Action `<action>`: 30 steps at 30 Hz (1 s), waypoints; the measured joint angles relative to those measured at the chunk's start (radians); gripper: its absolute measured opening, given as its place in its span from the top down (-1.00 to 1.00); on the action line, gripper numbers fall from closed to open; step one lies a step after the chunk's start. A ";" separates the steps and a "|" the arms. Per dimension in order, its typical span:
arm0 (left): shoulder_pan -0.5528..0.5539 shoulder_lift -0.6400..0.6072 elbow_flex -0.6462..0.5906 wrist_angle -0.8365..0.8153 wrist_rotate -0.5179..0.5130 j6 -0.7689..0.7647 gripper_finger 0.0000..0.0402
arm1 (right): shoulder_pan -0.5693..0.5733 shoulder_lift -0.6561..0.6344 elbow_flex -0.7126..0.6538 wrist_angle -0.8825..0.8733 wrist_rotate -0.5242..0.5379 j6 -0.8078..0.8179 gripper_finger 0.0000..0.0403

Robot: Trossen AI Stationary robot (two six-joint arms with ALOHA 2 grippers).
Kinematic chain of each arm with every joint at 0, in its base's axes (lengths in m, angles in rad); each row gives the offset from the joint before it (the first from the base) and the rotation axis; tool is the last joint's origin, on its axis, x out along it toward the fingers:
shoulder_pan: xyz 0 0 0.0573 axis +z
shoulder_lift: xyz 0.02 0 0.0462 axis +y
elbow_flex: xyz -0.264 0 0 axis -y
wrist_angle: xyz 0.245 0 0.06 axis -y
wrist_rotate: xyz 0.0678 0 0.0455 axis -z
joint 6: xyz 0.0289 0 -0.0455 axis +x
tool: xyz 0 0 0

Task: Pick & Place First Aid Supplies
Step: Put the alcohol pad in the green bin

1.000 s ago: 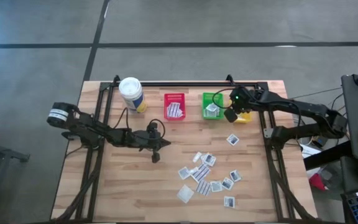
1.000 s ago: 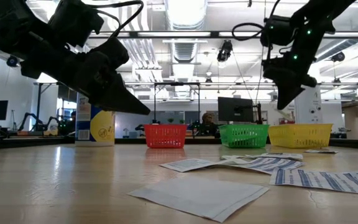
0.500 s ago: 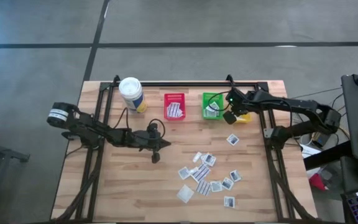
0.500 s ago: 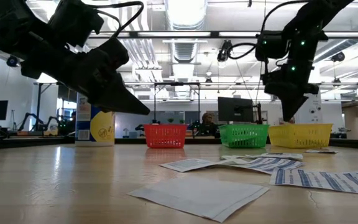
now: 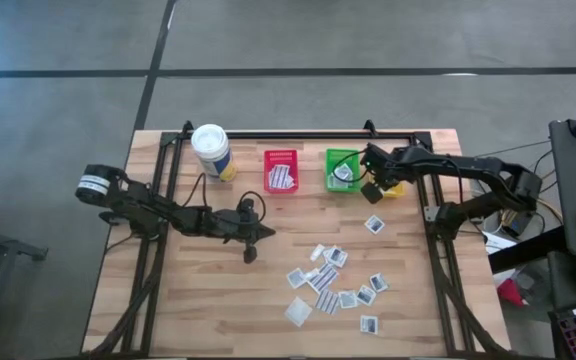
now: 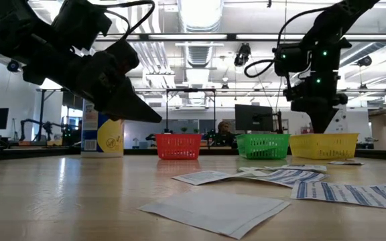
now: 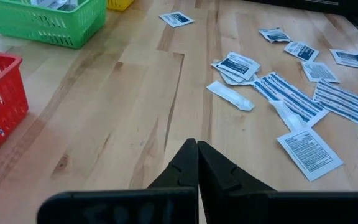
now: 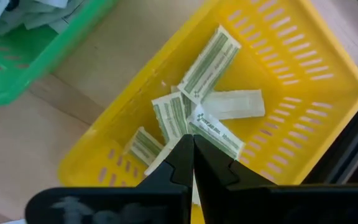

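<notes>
Spanning the whole scene: a wooden table [image 5: 218,290], with three small bins along its far edge — red bin [image 5: 281,170], green bin [image 5: 342,168], yellow bin [image 8: 291,93] — and a white canister with a yellow label [image 5: 211,150] beside them.

Hanging over the table's middle-left, idle: left gripper [image 5: 249,251], fingers pressed together, holding nothing.

Hovering above the yellow bin, just beside the green one: right gripper [image 8: 191,152], fingers closed tip to tip, nothing visibly between them; several packets already lying in the bin beneath.

Lying scattered on the near-right part of the table, some overlapping, one apart nearer the bins: first aid packets [image 5: 333,282].

Probably handling as very light, thin and limp — lying flat against the wood, so likely slippery to lift; pinching an overhanging or free edge looking safest.
</notes>
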State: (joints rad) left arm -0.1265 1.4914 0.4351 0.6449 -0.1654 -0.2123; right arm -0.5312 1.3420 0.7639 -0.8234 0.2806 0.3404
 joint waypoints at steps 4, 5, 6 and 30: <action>0.000 0.000 0.000 0.000 0.000 0.000 1.00 | 0.001 0.001 0.000 0.000 0.000 -0.057 0.96; 0.000 0.000 0.000 0.000 0.000 0.000 1.00 | 0.001 0.001 0.000 -0.001 0.000 -0.059 0.96; 0.000 0.000 0.000 0.000 0.000 0.000 1.00 | 0.001 0.000 0.000 -0.001 0.000 -0.050 0.96; -0.017 0.004 0.086 0.043 0.168 0.014 1.00 | 0.039 -0.022 0.063 -0.060 -0.223 0.120 0.45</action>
State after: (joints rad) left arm -0.1438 1.4956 0.5215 0.6879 0.0024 -0.1987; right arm -0.4919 1.3204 0.8269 -0.8836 0.0576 0.4608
